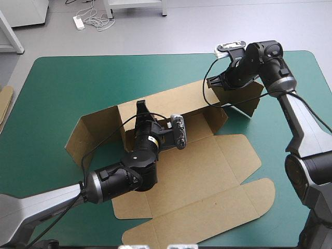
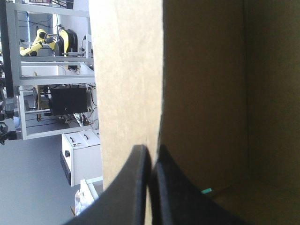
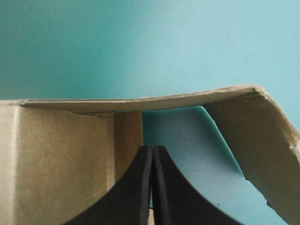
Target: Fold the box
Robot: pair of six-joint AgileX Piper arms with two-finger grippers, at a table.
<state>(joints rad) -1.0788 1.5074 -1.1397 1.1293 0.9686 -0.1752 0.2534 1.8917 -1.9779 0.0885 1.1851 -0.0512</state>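
- Lid panel (image 1: 207,207): nearest part of the brown box (image 1: 207,161). It lies flat on the teal-green cover (image 1: 62,83) toward the near edge, with the rounded tuck flap outermost.
- Base panel (image 1: 218,150): flat at mid-table, just behind the lid.
- Left gripper (image 2: 151,151): black fingers pressed all but together, pinching an upright panel at the base's left part. The sheet's thin edge runs up between them.
- Side wall (image 1: 93,132): raised beside the left gripper, leaning outward.
- Rear wall (image 1: 176,101): raised along the base's far side.
- Spare board (image 1: 5,101): an edge showing at the table's left edge, well apart from the box.
- Right gripper (image 3: 152,149): at the rear wall's far right end, fingers nearly closed with a sliver of board between them. It grips near a scored seam.
- End flap (image 1: 249,101): bent off beyond the right gripper, with bare cover beneath it.
- Handling, judged:
  - The board looks light and is stiff across each panel, giving only at the creases.
  - Raised walls would likely spring back if let go before they are tucked.
  - The faces look smooth, and thin edges may crush under a hard pinch.
  - Best held on a free panel edge close to a crease or corner, not mid-panel.
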